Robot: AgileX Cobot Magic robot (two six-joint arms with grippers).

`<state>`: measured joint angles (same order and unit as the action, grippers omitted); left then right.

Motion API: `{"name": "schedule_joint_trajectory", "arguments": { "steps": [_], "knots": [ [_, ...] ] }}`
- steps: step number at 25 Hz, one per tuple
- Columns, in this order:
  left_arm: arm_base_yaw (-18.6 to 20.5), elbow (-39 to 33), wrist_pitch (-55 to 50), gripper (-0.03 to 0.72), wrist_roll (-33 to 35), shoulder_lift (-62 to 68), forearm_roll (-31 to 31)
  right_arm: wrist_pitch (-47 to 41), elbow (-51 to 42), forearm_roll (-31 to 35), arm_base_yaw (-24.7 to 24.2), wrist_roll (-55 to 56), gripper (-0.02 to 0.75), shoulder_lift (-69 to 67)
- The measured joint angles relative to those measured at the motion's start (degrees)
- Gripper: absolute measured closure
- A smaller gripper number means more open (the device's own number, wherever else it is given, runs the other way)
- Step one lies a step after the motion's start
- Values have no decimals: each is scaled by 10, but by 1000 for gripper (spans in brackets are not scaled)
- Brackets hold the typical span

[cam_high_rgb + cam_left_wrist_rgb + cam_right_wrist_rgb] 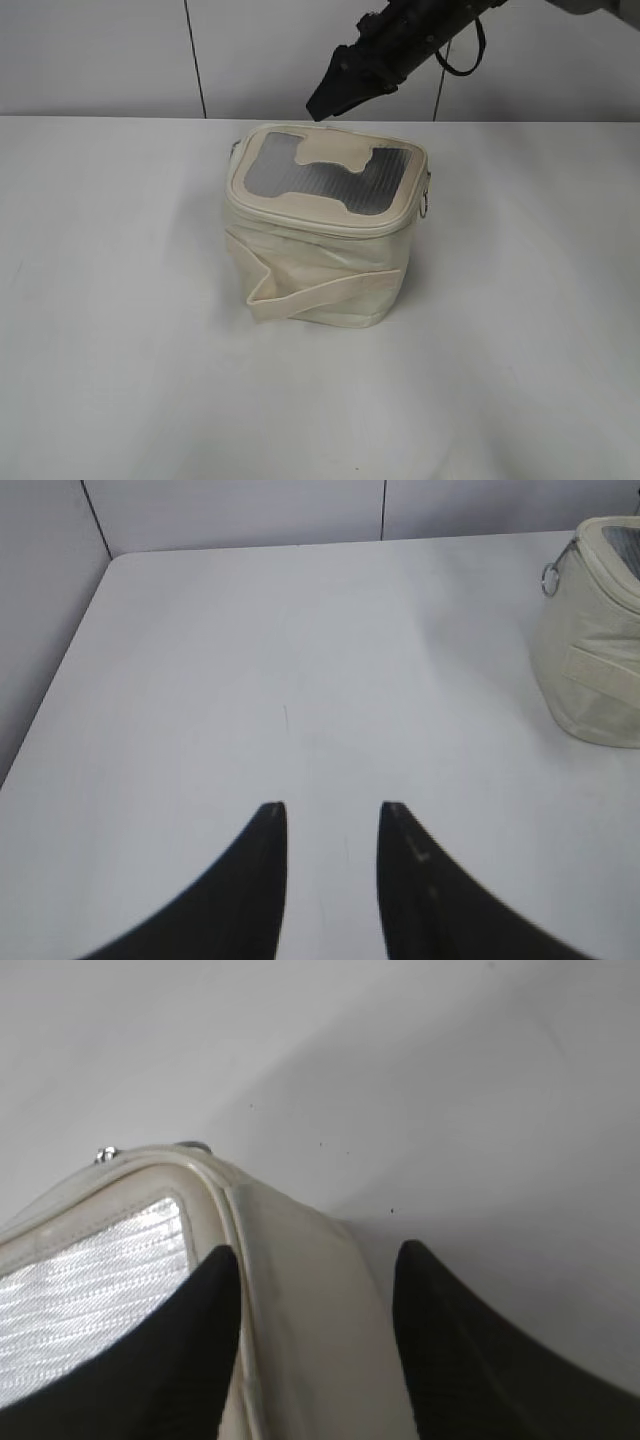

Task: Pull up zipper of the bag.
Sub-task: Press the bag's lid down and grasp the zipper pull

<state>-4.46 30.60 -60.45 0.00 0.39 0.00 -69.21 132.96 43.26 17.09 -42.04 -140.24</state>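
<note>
On the middle of the white bench stands the bag, a small boxy cream thing, upright, its top tilted a little toward the exterior camera. The top carries grey ribbed window panels set in a cream surround, and the zipper runs as a thin cream track round the rim of that top. A small silver ring hangs at the bag's right upper corner in the exterior view; another ring shows at the corner seen from the left wrist view. A wide cream strap lies slantwise across the front of the body, its end folded back near the base.

Above and behind the middle of the bag's far edge hangs the right hand, dark, pointing down toward the top, apart from the fabric. From its wrist view the two fingers stand spread, released, one over the ribbed panel and the other out past the rim over the bench, holding nothing.

The left hand hovers over bare bench well to the side of the bag, its fingers parted and holding nothing. A pale wall with dark vertical seams rises behind the bench.
</note>
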Motion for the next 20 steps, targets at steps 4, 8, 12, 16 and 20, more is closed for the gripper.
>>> {"name": "schedule_joint_trajectory", "arguments": {
  "steps": [4,8,12,16,20],
  "knots": [
    [0,0,0,452,0,0,0,-1,-49,-1,0,-16,339,43],
    [0,0,0,453,0,0,0,-1,-55,0,0,-19,339,36],
    [0,0,0,456,0,0,0,-1,-57,-9,0,-17,339,24],
    [0,0,0,457,0,0,0,-1,-59,-24,0,-7,339,24],
    [0,0,0,459,0,0,0,-1,-75,-23,0,-5,393,24]
  ]
}}
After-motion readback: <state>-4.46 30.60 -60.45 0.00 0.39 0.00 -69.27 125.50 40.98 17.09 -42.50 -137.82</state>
